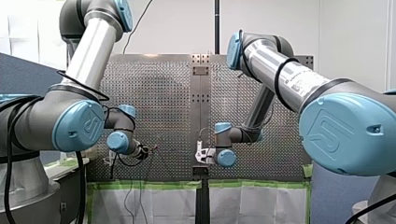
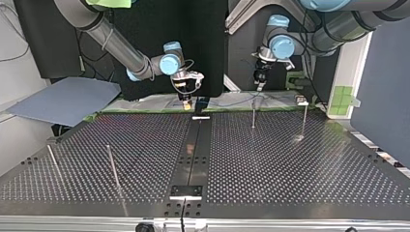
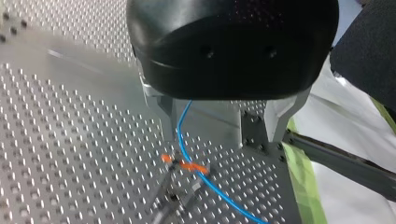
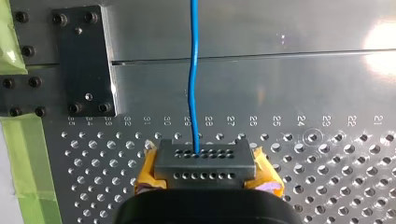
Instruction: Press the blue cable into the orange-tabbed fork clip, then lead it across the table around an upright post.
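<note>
Cable (image 3: pixel 219 191), blue, thin and glossy, runs down from under my left gripper (image 3: pixel 219 126) to the orange-tabbed fork clip (image 3: pixel 180 164) on the perforated metal worktop (image 3: pixel 70 154), lying across its tabs. Those jaws stand apart. Further right in the front view, my right gripper (image 4: pixel 205 161) pinches the grey block on the cable's end between jaws with yellow pads (image 4: pixel 145 171).

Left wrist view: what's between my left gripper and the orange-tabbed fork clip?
Only the blue cable, running from the left gripper between its jaws to the fork clip over bare table. Left wrist view shows it.
</note>
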Robot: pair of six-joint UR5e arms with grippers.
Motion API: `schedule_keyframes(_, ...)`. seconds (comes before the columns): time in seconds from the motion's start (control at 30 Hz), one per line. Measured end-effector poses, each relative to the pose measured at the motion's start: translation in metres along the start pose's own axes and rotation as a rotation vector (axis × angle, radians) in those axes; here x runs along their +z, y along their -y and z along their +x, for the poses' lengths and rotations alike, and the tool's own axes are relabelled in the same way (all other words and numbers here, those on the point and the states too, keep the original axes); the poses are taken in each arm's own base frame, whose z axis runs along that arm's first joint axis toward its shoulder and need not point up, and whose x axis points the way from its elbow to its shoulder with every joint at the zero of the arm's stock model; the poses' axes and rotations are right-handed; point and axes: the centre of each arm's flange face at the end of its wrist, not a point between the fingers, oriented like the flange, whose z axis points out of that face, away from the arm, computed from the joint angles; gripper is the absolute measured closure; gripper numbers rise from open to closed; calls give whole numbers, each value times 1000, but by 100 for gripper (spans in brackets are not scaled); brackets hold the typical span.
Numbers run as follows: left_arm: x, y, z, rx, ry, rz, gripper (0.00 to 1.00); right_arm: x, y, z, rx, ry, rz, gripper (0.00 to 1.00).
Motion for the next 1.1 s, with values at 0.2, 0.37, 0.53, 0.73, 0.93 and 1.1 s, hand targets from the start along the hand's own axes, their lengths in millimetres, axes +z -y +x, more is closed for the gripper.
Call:
schedule_keyframes(0.2, 3, 5, -3, -17, 35, 26, 7, 0, 0, 0, 0, 1, 1, 100)
schedule_keyframes(0.37, 3, 6, -3, -39, 41, 29, 7, 0, 1, 0, 0, 0, 2, 100)
schedule_keyframes(0.53, 3, 6, -3, -52, 40, 30, 7, 0, 2, 0, 0, 0, 3, 100)
schedule_keyframes(0.73, 3, 6, -3, -58, 40, 23, 7, 1, 2, 1, 1, -3, 4, 100)
schedule_keyframes(0.93, 3, 5, -3, -59, 39, 16, 7, 1, 5, 2, 1, -6, 8, 100)
schedule_keyframes(1.1, 3, 5, -2, -59, 38, 15, 7, 1, 6, 2, 0, -5, 12, 100)
